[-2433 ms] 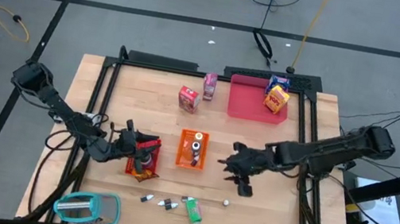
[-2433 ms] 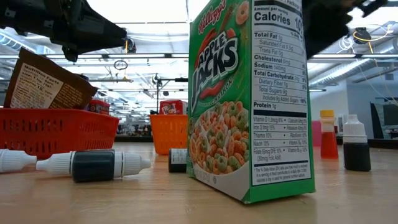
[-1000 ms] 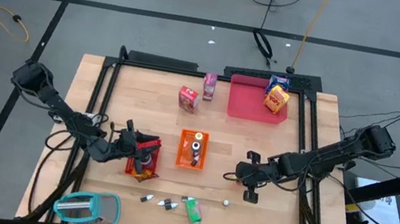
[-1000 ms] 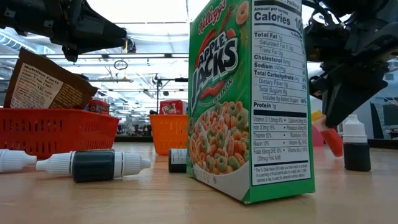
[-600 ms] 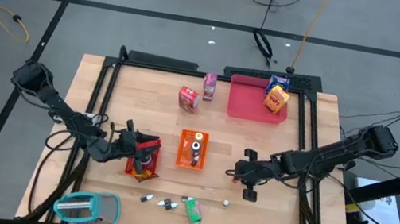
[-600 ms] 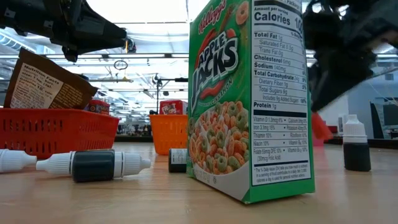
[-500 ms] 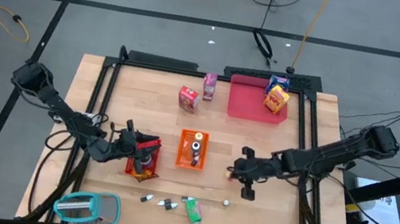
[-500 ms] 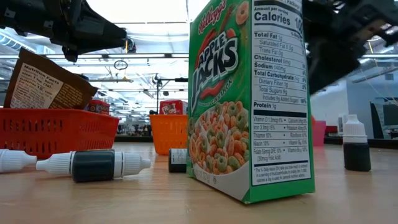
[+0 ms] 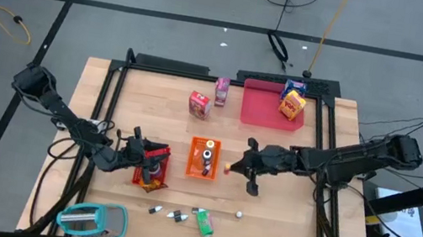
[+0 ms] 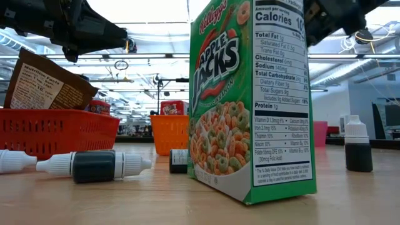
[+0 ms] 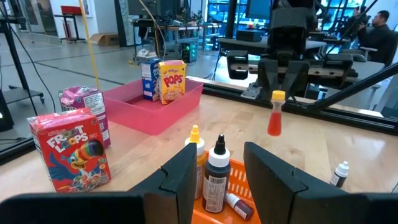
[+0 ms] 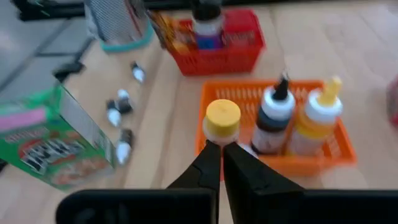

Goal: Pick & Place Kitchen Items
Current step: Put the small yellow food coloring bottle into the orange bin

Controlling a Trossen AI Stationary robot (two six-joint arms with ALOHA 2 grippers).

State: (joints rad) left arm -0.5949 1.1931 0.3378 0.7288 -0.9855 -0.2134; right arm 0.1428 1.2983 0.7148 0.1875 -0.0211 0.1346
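A small red bottle with a yellow cap (image 11: 274, 122) hangs just right of the orange bin (image 9: 194, 167), and my right gripper (image 9: 232, 169) is shut on it. The bin holds a dark bottle (image 12: 272, 124) and a yellow-capped bottle (image 12: 314, 124), both standing upright. My left gripper (image 11: 217, 180) stands open and level over the red bin (image 9: 156, 154), with nothing between its fingers. A brown packet (image 10: 47, 81) sticks up out of the red bin. My right gripper pinches the bottle between its two fingers (image 12: 210, 163), just under the yellow cap (image 12: 222, 119); the fingers hide the bottle's body in the right wrist view. They come from the table's right, slanting slightly down. The bottle hangs upright, lifted clear of the table.
A Froot Loops box (image 9: 199, 104) and a pink carton (image 9: 221, 90) stand at the far middle. The pink tray (image 9: 264, 110) holds two boxes. An Apple Jacks box (image 9: 203, 222) and small bottles (image 9: 167, 212) lie near the front, and a teal-rimmed oval (image 9: 93, 219) at the near left.
My right gripper has risen and gone toward the table's left edge, up to the orange bin, tipping from steeply downward to a gentler downward slant. The red bottle has gone with it, from standing on the table to upright and well clear. The fingers have closed on it.
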